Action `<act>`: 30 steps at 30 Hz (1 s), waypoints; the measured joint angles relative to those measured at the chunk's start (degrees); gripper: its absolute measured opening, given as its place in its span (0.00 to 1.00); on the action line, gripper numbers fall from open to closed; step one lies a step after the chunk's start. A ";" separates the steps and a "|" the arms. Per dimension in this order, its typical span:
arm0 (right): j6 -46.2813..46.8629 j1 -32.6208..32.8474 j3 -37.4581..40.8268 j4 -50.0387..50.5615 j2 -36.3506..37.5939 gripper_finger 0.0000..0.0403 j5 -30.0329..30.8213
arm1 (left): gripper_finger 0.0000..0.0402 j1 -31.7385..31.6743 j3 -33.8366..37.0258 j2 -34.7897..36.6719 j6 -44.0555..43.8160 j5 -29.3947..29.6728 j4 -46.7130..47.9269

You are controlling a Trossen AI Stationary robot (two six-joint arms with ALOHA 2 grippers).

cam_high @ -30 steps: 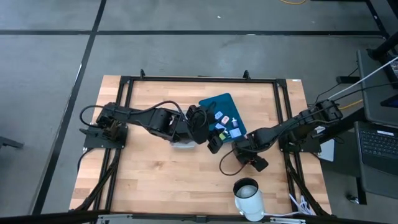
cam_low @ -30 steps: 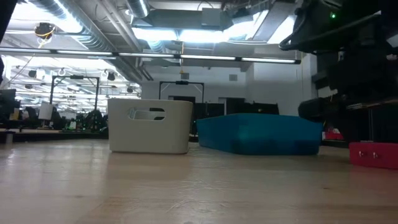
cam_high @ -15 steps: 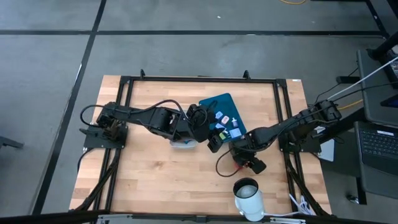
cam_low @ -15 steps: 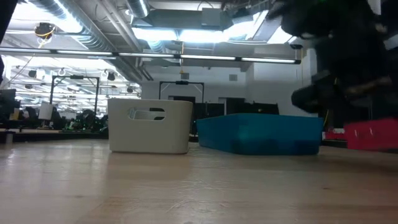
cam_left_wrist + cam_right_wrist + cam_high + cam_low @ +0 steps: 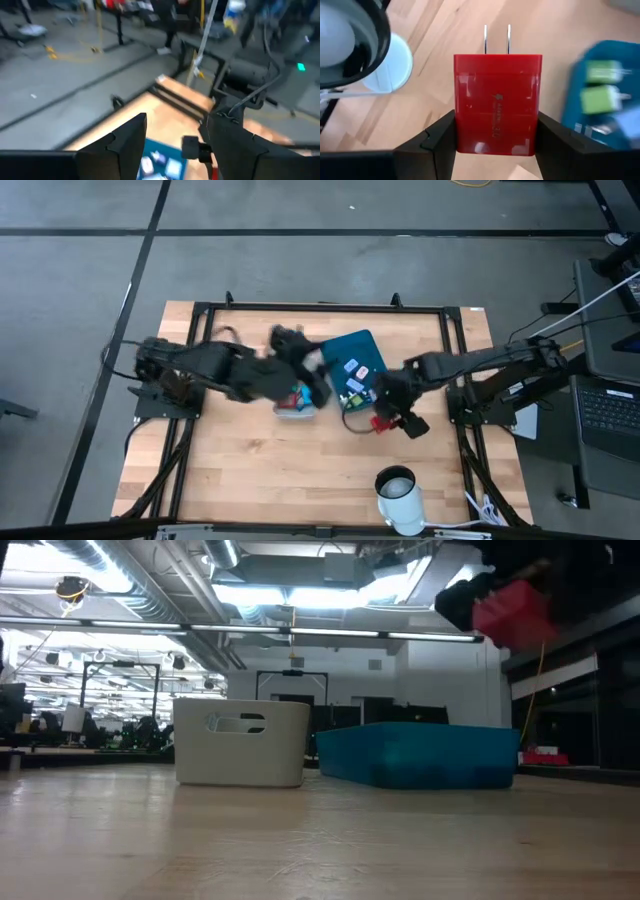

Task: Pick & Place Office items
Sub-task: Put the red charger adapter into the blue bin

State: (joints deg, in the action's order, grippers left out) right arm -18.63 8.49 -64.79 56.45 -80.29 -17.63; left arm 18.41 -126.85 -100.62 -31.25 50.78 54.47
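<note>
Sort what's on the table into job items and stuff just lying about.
Job:
- red plug adapter, held in the right gripper
- small coloured pieces in the teal tray
- grey bin
- left gripper, open

Lying about:
- white cup

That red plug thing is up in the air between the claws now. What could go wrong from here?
The right gripper holds the red charger only by its lower sides, so it could slip and drop onto the table.

The left gripper is over the grey bin, close beside the teal tray, so the two arms could bump.

The white cup stands nearby and could be knocked.
</note>
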 joint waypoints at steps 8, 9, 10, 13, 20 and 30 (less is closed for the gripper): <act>0.48 -9.67 -1.64 -1.94 2.27 0.52 5.18 | 0.52 4.51 -0.02 7.96 1.38 8.49 4.72; 1.29 -11.01 -1.73 -3.36 2.04 0.52 5.19 | 0.52 4.89 -0.02 8.60 0.83 9.11 5.82; 1.87 -12.32 -1.74 -5.09 1.84 0.52 5.23 | 0.52 5.09 -0.02 9.18 0.30 9.65 7.01; 3.39 -16.68 -1.76 -8.76 0.98 0.52 5.93 | 0.52 5.30 -0.02 10.30 -1.10 10.12 9.82; 5.74 -27.56 -1.76 -12.63 -3.36 0.52 6.24 | 0.52 5.21 -0.02 10.90 -2.54 9.57 14.31; 8.39 -34.69 -1.76 -17.89 -7.76 0.52 0.70 | 0.52 5.12 -0.02 10.89 -4.61 9.12 17.38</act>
State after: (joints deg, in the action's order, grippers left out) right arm -10.24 -26.19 -66.54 38.55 -88.05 -16.93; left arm 23.53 -126.87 -89.73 -35.86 59.90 71.85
